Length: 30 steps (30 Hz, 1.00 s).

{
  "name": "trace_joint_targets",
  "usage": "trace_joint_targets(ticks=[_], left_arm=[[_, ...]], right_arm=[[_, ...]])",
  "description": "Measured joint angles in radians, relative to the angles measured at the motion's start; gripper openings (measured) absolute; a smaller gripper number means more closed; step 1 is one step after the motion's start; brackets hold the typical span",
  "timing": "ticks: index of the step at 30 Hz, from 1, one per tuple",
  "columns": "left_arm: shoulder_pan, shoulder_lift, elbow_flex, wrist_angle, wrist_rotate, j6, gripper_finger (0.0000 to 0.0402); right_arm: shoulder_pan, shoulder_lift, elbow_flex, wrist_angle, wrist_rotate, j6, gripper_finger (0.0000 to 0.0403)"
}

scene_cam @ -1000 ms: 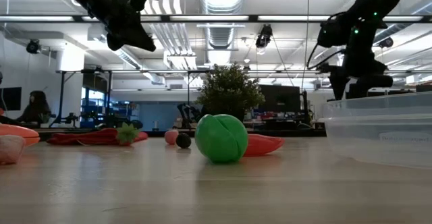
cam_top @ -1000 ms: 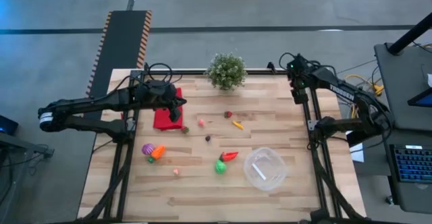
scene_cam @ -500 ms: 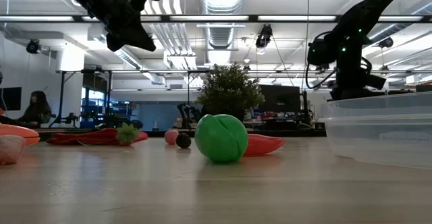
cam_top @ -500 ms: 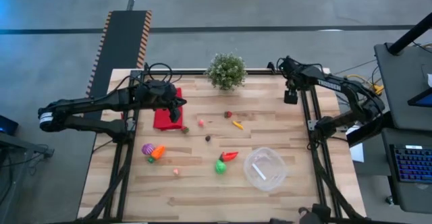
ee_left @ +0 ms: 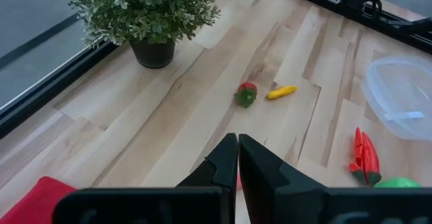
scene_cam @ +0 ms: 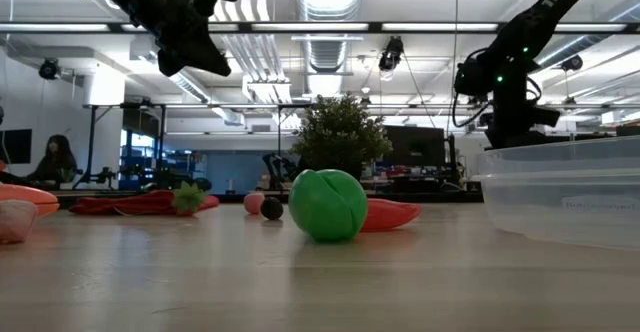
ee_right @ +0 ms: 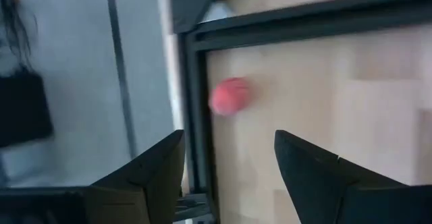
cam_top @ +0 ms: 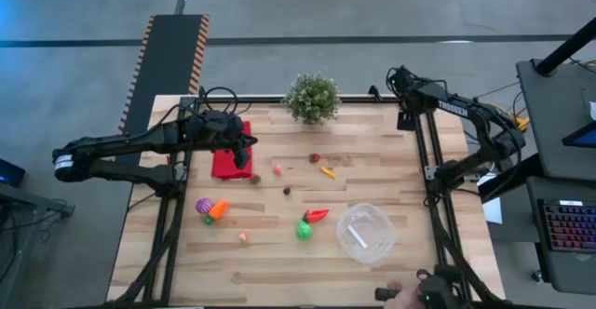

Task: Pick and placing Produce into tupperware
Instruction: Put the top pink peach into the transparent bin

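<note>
Tupperware (cam_top: 366, 233) sits empty at near right; my left gripper (cam_top: 250, 148) hovers clenched above the red cloth (cam_top: 229, 163), my right gripper (cam_top: 407, 120) released at the far-right corner

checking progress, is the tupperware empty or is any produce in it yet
Empty of produce. In the high view the tupperware holds only a whitish strip, and the produce, such as the green piece, lies on the table.

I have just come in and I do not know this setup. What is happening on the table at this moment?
A two-armed robot is meant to put toy produce into the tupperware, which is empty. Nothing is held. The left gripper hangs shut above the red cloth. The right gripper is open, up at the table's far right corner. Pieces such as the green ball and red chili lie loose on the wood.
</note>
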Motion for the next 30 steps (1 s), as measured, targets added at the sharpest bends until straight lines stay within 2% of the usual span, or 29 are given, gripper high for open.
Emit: trace_joint_targets(ticks=[4,6,8,13,21,30], left_arm=[[0.000,0.000,0.000,0.000,0.000,-0.001,0.0000],[0.000,0.000,0.000,0.000,0.000,-0.001,0.0000],[0.000,0.000,0.000,0.000,0.000,-0.002,0.0000],[0.000,-0.001,0.000,0.000,0.000,-0.051,0.0000],[0.000,-0.002,0.000,0.000,0.000,-0.055,0.0000],[0.005,-0.003,0.036,0.000,-0.042,-0.086,0.0000]], right_arm=[[-0.015,0.117,0.120,0.008,-0.082,-0.212,0.0221],[0.001,0.170,0.197,0.007,-0.097,-0.244,0.0221],[0.019,0.213,0.269,-0.041,-0.092,-0.213,0.0221],[0.028,0.289,0.401,-0.258,-0.031,-0.003,0.0221],[0.022,0.373,0.543,-0.260,-0.003,0.004,0.0221],[-0.014,0.428,0.683,-0.260,0.018,-0.343,0.0221]])
